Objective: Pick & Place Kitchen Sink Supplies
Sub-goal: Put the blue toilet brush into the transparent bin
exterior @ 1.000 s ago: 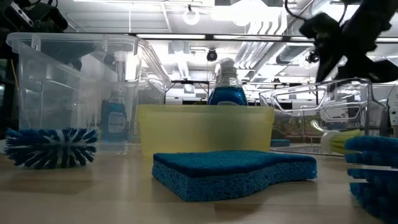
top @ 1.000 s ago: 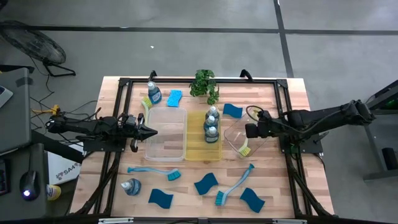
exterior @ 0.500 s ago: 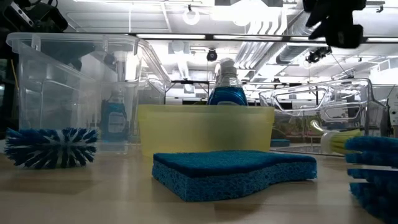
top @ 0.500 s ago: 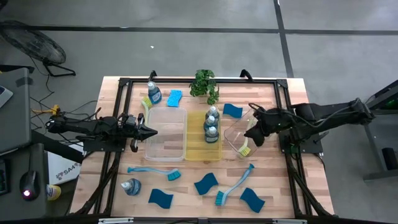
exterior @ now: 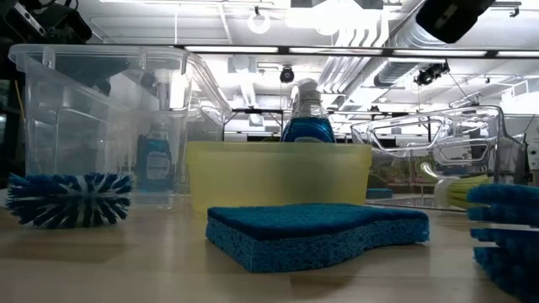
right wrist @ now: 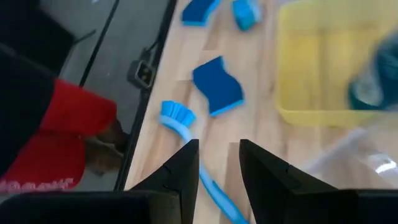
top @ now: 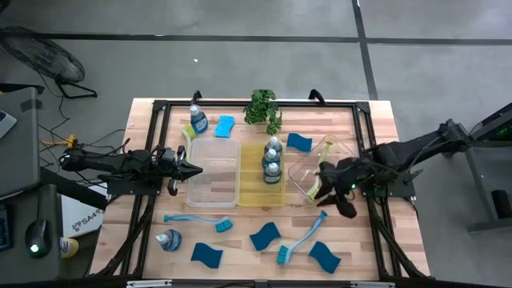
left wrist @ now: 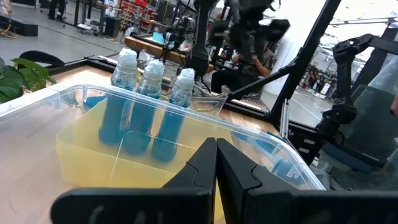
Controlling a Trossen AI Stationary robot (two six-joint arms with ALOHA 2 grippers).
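Right gripper (right wrist: 214, 163), fingers parted and empty, moves high above a blue dish brush (right wrist: 186, 134), likely lining up to grasp its handle. Left gripper (left wrist: 216, 163) waits closed, empty.

Bare wood btwn trays (top: 214, 172) & sponges (top: 263, 237).

Both arms are dark, near-black, built of slim jointed segments with thin black cables trailing along them. The left gripper (left wrist: 216, 163) ends in two matte black, wedge-shaped fingers. The right gripper (right wrist: 217, 163) carries two matching black, blunt-tipped fingers.
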